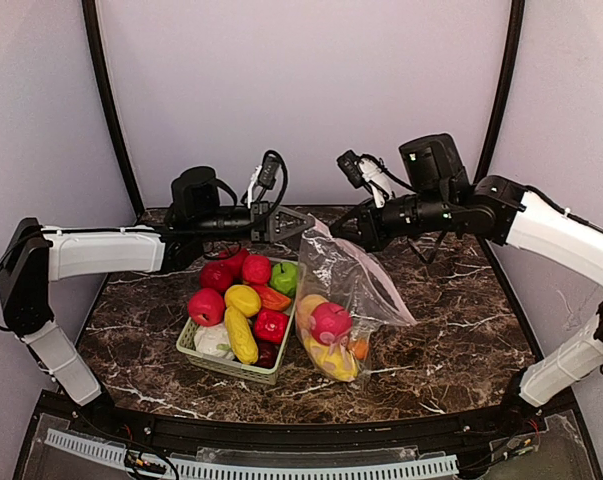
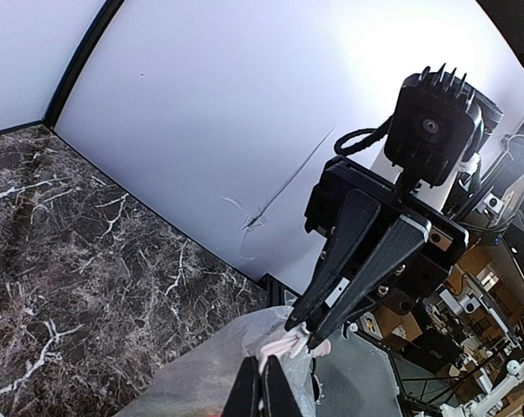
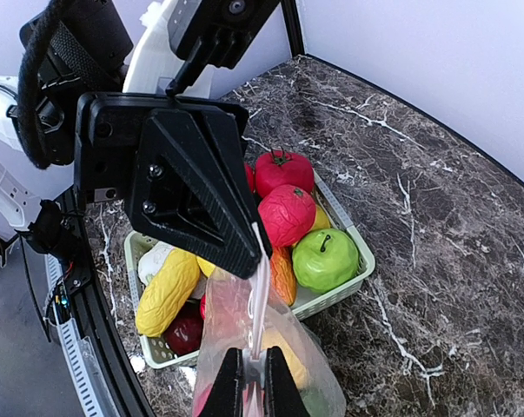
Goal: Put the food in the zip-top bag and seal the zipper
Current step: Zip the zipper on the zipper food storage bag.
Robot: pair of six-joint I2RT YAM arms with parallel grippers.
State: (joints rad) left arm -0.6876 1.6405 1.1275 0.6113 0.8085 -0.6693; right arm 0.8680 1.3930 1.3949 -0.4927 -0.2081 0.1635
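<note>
The zip-top bag [image 1: 356, 292] hangs by its top edge between my two grippers, its bottom resting on the table. Food lies inside it: a red apple [image 1: 331, 322] and yellow and orange pieces. My left gripper [image 1: 304, 231] [image 2: 261, 361] is shut on one end of the pink zipper [image 2: 283, 346]. My right gripper [image 1: 341, 228] [image 3: 254, 352] is shut on the zipper [image 3: 260, 300] a short way along, with something whitish between its fingers. The strip runs taut between the two. In each wrist view the other gripper shows: the right [image 2: 302, 334], the left [image 3: 248, 259].
A pale green basket [image 1: 231, 368] stands just left of the bag, holding more food: a green apple [image 3: 325, 258], red pieces [image 3: 287, 215], a yellow corn cob [image 3: 167, 291]. Marble table [image 1: 451, 310] extends to the right; walls close the back and sides.
</note>
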